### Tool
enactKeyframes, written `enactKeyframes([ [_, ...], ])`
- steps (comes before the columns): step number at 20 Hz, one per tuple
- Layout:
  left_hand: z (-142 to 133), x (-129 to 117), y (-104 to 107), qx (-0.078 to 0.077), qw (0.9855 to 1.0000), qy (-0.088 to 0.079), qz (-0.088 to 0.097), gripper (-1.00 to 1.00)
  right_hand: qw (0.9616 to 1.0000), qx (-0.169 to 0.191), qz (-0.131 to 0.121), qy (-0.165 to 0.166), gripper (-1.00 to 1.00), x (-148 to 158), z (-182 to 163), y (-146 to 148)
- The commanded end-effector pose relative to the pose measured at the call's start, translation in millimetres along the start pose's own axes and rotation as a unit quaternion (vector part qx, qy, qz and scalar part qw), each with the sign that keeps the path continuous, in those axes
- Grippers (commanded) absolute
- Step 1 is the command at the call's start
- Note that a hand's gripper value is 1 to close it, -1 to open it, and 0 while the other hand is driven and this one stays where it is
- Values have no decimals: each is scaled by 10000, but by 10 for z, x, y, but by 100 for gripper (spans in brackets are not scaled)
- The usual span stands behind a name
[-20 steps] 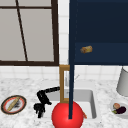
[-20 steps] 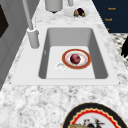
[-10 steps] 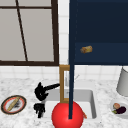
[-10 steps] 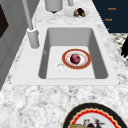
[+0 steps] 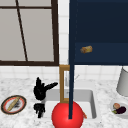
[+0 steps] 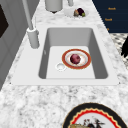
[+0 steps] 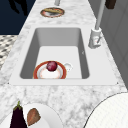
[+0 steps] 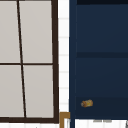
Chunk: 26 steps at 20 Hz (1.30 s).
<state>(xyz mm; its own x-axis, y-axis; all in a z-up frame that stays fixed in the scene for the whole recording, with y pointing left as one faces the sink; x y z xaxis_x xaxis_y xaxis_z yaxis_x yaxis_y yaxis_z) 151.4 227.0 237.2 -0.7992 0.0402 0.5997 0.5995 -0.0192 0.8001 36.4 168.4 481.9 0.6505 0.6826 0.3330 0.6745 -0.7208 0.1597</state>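
Observation:
Two black hands hover at the sink's left front corner in the front view. The upper one, my right hand (image 5: 41, 89), points its spread fingers up and holds nothing. Just below it my left hand (image 5: 38, 109) hangs with its fingers down, also with nothing in it. A hand (image 6: 125, 47) shows at the counter's front edge in the left side view, and a hand (image 7: 18, 6) in the right side view. In the sink basin (image 6: 52, 37) lies a red-rimmed plate (image 6: 83, 62) with a dark red round fruit (image 6: 75, 58) on it.
A grey faucet (image 6: 32, 37) stands at the sink's back. The left counter has a patterned plate (image 5: 5, 106) with a bread stick. The right counter has a white plate (image 5: 112, 103) with an eggplant, and a grey canister (image 5: 123, 82). A navy cabinet (image 5: 100, 30) with a brass knob (image 5: 86, 49) hangs above.
The upper hand has risen a little beside the sink's left edge and its fingers have spread. The lower hand and the plate in the sink have stayed put.

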Motion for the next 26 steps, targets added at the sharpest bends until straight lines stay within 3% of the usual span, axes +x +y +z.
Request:
enactKeyframes([
  [1,0,0,0,0,10000,0,0,0,9992,328,97,-224,-100,-139,133,65],
  [2,0,0,0,0,10000,0,0,0,9991,201,139,-346,-100,-72,82,31],
  [4,0,0,0,0,10000,0,0,0,9998,50,-34,-196,-100,-32,63,18],
  [6,0,0,0,0,10000,0,0,0,9995,65,-50,-306,-100,-19,176,54],
  [8,0,0,0,0,10000,0,0,0,9973,635,74,-367,-100,-114,122,65],
  [12,0,0,0,0,10000,0,0,0,9935,1019,12,-510,-100,-191,55,-38],
  [18,0,0,0,0,10000,0,0,0,9844,1648,154,-590,-100,-305,-3,-108],
  [26,0,0,0,0,10000,0,0,0,9680,2389,228,-730,-100,-516,-98,-217],
])
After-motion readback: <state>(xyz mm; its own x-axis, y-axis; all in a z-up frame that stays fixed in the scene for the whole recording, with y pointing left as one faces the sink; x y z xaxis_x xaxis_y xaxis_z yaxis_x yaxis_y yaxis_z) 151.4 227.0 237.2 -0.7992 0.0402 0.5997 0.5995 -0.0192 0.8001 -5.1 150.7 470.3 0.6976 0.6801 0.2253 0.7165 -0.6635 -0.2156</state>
